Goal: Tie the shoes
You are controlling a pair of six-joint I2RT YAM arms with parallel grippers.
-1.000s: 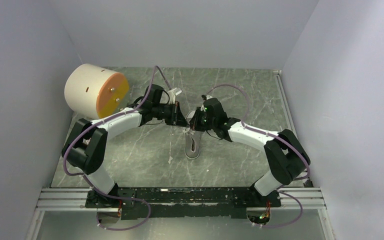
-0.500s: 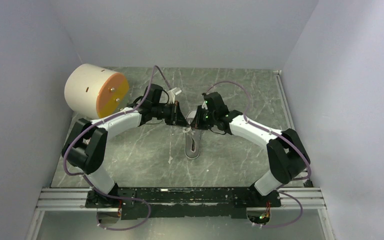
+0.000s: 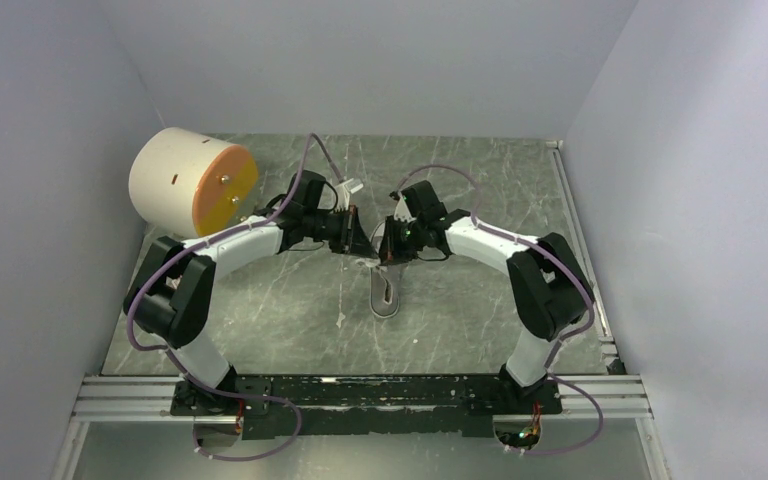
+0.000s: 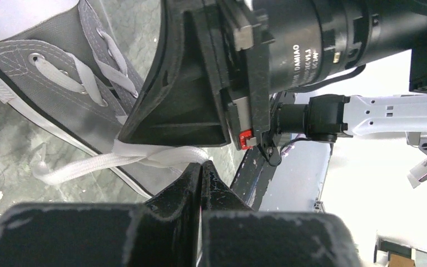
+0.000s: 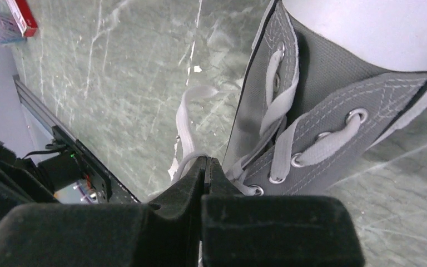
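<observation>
We count one shoe (image 3: pixel 387 297), grey with a white sole rim, lying in the middle of the desk (image 3: pixel 260 320) between the two arms. From above its near end and part of its far end show; the rest is hidden beneath the hands. The left hand (image 4: pixel 200 173) is squeezed fully together with a white lace (image 4: pixel 89 163) pinched at its tips, the strand trailing onto the desk beside the sole. The right hand (image 5: pixel 207 166) is likewise clamped, a lace running into its tips beside the eyelets. Whether these are two ends of one lace we cannot tell. One cream drum (image 3: pixel 185 180) with an orange face sits far left.
</observation>
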